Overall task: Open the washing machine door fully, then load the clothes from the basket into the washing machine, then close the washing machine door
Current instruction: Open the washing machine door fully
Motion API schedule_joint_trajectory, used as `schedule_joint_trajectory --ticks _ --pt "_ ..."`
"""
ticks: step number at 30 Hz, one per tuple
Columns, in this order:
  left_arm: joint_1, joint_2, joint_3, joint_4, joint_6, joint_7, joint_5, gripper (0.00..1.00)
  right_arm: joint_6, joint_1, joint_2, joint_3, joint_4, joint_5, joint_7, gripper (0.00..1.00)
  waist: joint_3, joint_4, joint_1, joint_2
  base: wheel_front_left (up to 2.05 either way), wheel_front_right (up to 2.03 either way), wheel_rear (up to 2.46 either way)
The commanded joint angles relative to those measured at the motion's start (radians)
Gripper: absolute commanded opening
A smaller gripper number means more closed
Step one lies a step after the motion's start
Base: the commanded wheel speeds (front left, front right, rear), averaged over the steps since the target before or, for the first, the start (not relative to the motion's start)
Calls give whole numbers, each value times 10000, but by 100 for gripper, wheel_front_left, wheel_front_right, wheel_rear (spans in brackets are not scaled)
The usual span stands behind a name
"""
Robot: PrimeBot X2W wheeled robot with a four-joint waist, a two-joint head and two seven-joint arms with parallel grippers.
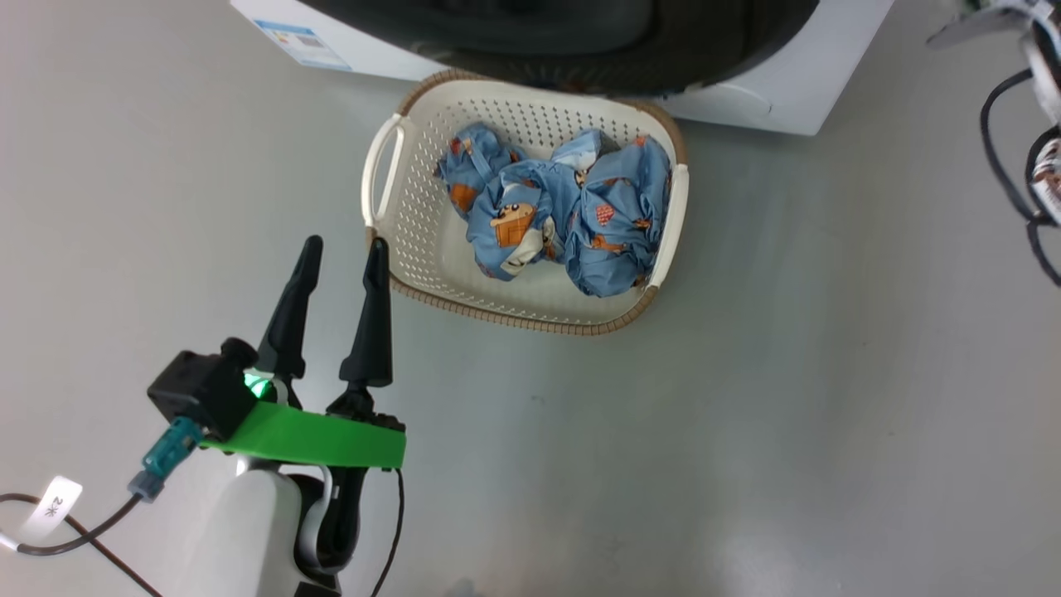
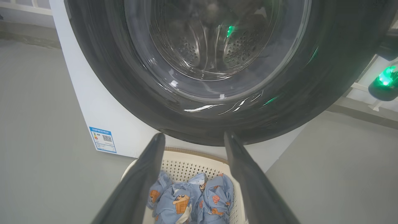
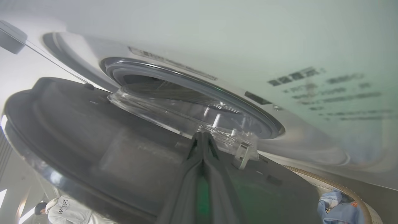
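In the head view the left tool (image 1: 341, 249) sits at the lower left of the frame over the grey floor (image 1: 787, 431), its two dark fingers spread apart with nothing between them, the tips just beside the near left corner of the basket (image 1: 383, 166). The basket stands on the floor in the upper middle of the frame, right in front of the washing machine (image 1: 787, 91), and holds the bundled light blue clothes (image 1: 564, 215). The washing machine door (image 1: 580, 50) overhangs the basket's far rim at the top edge. In the right wrist view the right tool (image 3: 202, 135) rises from the bottom centre, fingers pressed together and empty, tips at the door's inner face beside the clear bowl; the door stands partly away from the opening.
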State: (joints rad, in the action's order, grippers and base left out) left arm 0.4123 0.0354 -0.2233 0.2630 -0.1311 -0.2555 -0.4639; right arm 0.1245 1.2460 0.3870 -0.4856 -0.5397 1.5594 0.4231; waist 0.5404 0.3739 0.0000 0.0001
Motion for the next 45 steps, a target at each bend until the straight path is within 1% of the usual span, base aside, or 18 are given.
schedule_joint_trajectory --ticks 1,9,24,34,45 --pt "-32 232 340 -124 4 -63 3 100 62 -372 -388 -188 399 30 174 0 -214 -32 0 -1 0 0 0" --pt "-417 245 411 -34 4 -63 132 100 62 -1145 -515 -443 517 164 381 0 -888 -90 0 -1 0 0 0" --pt "-1270 303 325 43 4 -63 298 100 62 -2773 -882 -813 998 447 898 0 -2152 39 0 -1 0 0 0" --pt "-1610 289 372 45 4 -63 356 100 62 -3439 -1201 -969 1328 497 1251 0 -2604 170 0 -1 0 0 0" --pt "-1899 285 418 116 4 -63 434 100 62 -4169 -1703 -1207 1652 528 1725 0 -3068 392 0 -1 0 0 0"
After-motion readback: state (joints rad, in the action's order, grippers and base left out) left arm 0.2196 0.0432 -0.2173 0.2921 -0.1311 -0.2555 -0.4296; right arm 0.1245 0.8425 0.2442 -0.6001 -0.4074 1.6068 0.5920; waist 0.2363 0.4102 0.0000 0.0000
